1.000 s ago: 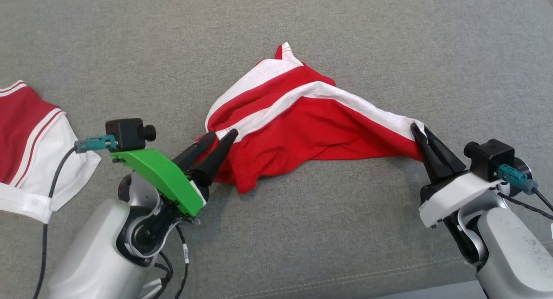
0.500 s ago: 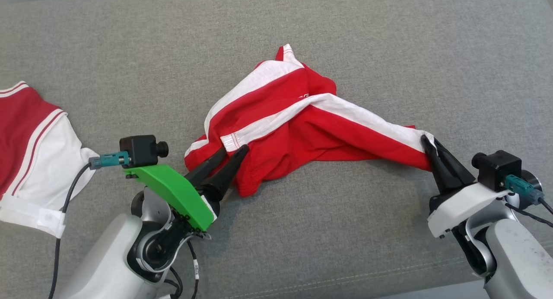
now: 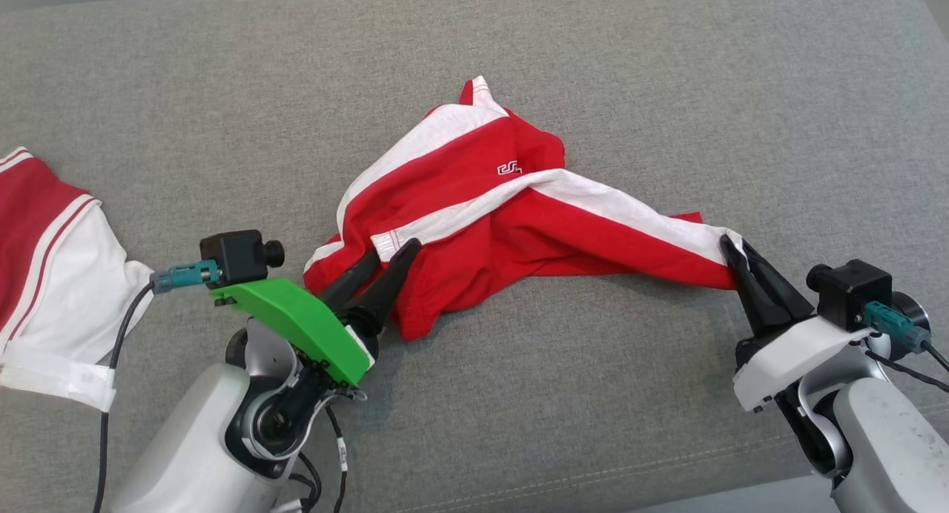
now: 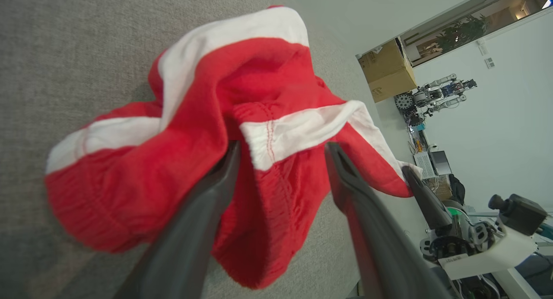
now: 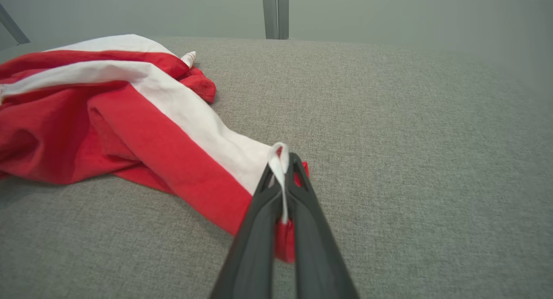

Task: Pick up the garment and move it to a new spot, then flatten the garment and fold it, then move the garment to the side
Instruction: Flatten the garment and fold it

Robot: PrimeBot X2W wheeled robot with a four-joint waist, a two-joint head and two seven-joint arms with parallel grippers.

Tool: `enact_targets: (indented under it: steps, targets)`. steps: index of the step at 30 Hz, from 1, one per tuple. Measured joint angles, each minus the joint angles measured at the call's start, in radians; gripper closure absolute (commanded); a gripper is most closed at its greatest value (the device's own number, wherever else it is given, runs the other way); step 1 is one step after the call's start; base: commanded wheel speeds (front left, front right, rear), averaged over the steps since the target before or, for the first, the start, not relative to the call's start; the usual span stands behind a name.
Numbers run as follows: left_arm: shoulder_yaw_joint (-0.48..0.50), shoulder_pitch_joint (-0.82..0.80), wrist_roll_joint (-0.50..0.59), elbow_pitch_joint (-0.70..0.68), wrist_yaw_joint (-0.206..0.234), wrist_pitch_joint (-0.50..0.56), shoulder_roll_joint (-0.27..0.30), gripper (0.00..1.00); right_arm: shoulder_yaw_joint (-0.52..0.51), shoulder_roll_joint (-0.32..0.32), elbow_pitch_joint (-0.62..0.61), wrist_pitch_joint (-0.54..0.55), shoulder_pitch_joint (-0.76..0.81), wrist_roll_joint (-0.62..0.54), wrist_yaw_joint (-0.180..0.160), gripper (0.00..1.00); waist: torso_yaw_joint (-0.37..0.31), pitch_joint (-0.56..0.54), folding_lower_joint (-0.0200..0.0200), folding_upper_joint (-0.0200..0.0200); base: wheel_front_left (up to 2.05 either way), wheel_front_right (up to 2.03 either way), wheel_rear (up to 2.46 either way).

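Observation:
The garment (image 3: 511, 224) is a crumpled pair of red shorts with white stripes, lying mid-surface on the grey fabric. My right gripper (image 3: 732, 247) is shut on its right corner, pinching white and red cloth (image 5: 283, 160) between the fingers. My left gripper (image 3: 391, 250) stands open at the garment's left end. Its two fingers straddle a fold of the white-banded hem (image 4: 281, 139), with cloth bulging between them. In the left wrist view the shorts (image 4: 207, 130) bunch up around both fingers, and the right gripper (image 4: 408, 171) shows at the far corner.
A second red and white garment (image 3: 52, 276) lies at the left edge of the grey cushion (image 3: 593, 68). A seam (image 3: 630, 472) runs along the cushion's near edge. A cardboard box (image 4: 386, 72) and other equipment stand in the room beyond.
The garment has shifted left and toward me, and a small white logo has come into sight on its red part. The left gripper stays open around the hem; the right stays shut on the corner.

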Motion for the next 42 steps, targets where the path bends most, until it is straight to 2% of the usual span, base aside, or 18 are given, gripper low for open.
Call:
enact_targets:
  steps: [5, 6, 7, 8, 10, 12, 13, 14, 24, 28, 32, 34, 38, 39, 42]
  targets:
    - [0.0, -0.016, 0.002, -0.002, 0.005, -0.001, -0.003, 0.0, 0.0, 0.0, -0.002, 0.0, 0.001, 0.0, 0.0, 1.0, -0.007, -0.001, 0.0, 0.0, 0.0, 0.0, 0.0]
    - [-0.002, -0.017, 0.002, -0.002, 0.005, -0.001, -0.004, 0.03, 0.0, 0.0, -0.002, 0.0, 0.002, 0.0, -0.001, 1.0, -0.008, -0.002, 0.0, 0.0, 0.0, 0.0, 0.0]
    - [-0.003, -0.018, 0.002, -0.002, 0.005, -0.001, -0.006, 0.2, 0.0, 0.0, -0.002, 0.0, 0.002, 0.0, -0.007, 1.0, -0.009, -0.003, 0.0, 0.0, 0.0, 0.0, 0.0]
    - [-0.004, -0.018, 0.002, -0.003, 0.005, -0.001, -0.007, 0.53, -0.001, -0.001, -0.003, 0.003, 0.003, 0.0, -0.007, 1.0, -0.01, -0.004, 0.0, 0.0, 0.0, 0.0, 0.0]
    - [-0.011, -0.018, 0.002, -0.003, 0.005, -0.001, -0.01, 0.68, -0.001, -0.001, -0.003, 0.004, 0.007, 0.0, -0.007, 1.0, -0.012, -0.006, 0.0, 0.0, 0.0, 0.0, 0.0]
    - [-0.017, -0.018, 0.002, -0.004, 0.005, -0.001, -0.014, 0.71, -0.002, -0.002, -0.004, 0.004, 0.015, 0.0, -0.008, 1.0, -0.013, -0.008, 0.0, 0.0, 0.0, 0.0, 0.0]
    - [-0.021, -0.018, 0.002, -0.004, 0.005, 0.0, -0.016, 0.87, -0.002, -0.002, -0.004, 0.005, 0.018, 0.0, -0.008, 1.0, -0.013, -0.009, 0.0, 0.0, 0.0, 0.0, 0.0]
    - [-0.024, -0.018, 0.002, -0.004, 0.005, 0.0, -0.018, 0.98, -0.002, -0.002, -0.004, 0.007, 0.018, 0.0, -0.008, 1.0, -0.013, -0.01, 0.0, 0.0, 0.0, 0.0, 0.0]
    - [-0.032, -0.021, 0.008, -0.043, -0.003, 0.019, -0.011, 1.0, -0.003, -0.004, -0.032, 0.007, 0.015, 0.005, -0.006, 1.0, -0.009, -0.015, 0.0, 0.0, 0.0, 0.0, 0.0]
    - [-0.024, -0.055, 0.008, -0.106, -0.035, 0.068, 0.054, 1.0, -0.02, -0.03, -0.065, 0.008, -0.034, 0.01, 0.014, 1.0, -0.007, -0.025, 0.0, 0.0, 0.0, 0.0, 0.0]
    - [0.026, -0.143, 0.016, -0.171, -0.049, 0.126, 0.167, 1.0, -0.059, -0.11, -0.118, 0.036, -0.122, 0.019, 0.031, 1.0, -0.003, -0.051, 0.0, 0.0, 0.0, 0.0, 0.0]
    - [0.056, -0.179, 0.016, -0.21, -0.049, 0.157, 0.212, 1.0, -0.069, -0.129, -0.154, 0.054, -0.15, 0.047, 0.046, 1.0, -0.001, -0.068, 0.0, 0.0, 0.0, 0.0, 0.0]
    - [0.097, -0.203, -0.029, -0.295, -0.048, 0.224, 0.282, 1.0, -0.103, -0.127, -0.255, 0.079, -0.169, 0.168, 0.056, 1.0, -0.001, -0.104, 0.0, 0.0, 0.0, 0.0, 0.0]
    - [0.12, -0.203, -0.06, -0.347, -0.047, 0.246, 0.297, 1.0, -0.137, -0.129, -0.314, 0.088, -0.169, 0.23, 0.056, 1.0, -0.004, -0.122, 0.0, 0.0, 0.0, 0.0, 0.0]
    - [0.158, -0.204, -0.129, -0.459, -0.038, 0.279, 0.308, 1.0, -0.186, -0.146, -0.405, 0.121, -0.168, 0.323, 0.056, 1.0, -0.012, -0.146, 0.0, 0.0, 0.0, 0.0, 0.0]
